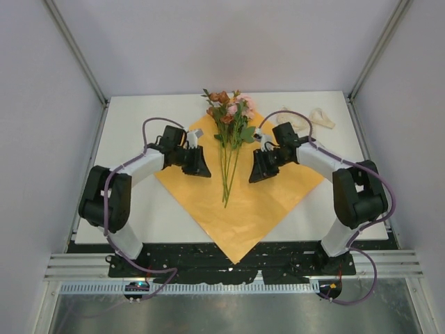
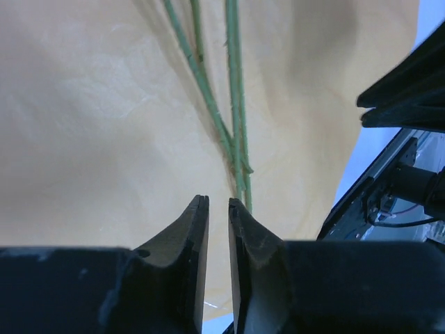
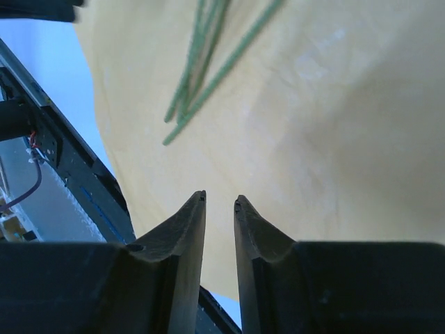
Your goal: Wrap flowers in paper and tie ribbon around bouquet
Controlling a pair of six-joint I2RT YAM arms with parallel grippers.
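With the flowers [image 1: 228, 136] lying along the middle of the paper [image 1: 243, 223] on the desk [image 1: 139, 115] and the left hand [image 2: 218, 202] and right hand [image 3: 220, 198] poised either side, slightly parted and empty, pinch only the sheet's side corners and fold inward without dragging stems
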